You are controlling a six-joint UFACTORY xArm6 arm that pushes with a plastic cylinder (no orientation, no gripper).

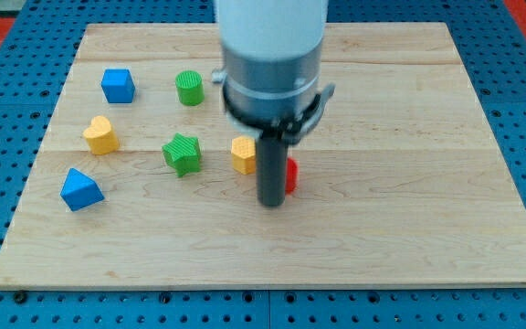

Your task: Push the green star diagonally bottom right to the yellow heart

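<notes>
The green star (183, 153) lies on the wooden board at left of centre. The yellow heart (100, 134) lies to its left and a little higher. My tip (271, 203) rests on the board to the right of the star and slightly lower, with a yellow block (242, 154) between them. The rod hides most of a red block (291, 175), which shows just at its right side. The tip touches neither the star nor the heart.
A blue cube (117, 85) sits at the upper left, a green cylinder (189, 88) to its right. A blue triangular block (80, 189) lies at the lower left. The board's edge (272, 284) runs along the bottom. The arm's grey body hangs over the board's top centre.
</notes>
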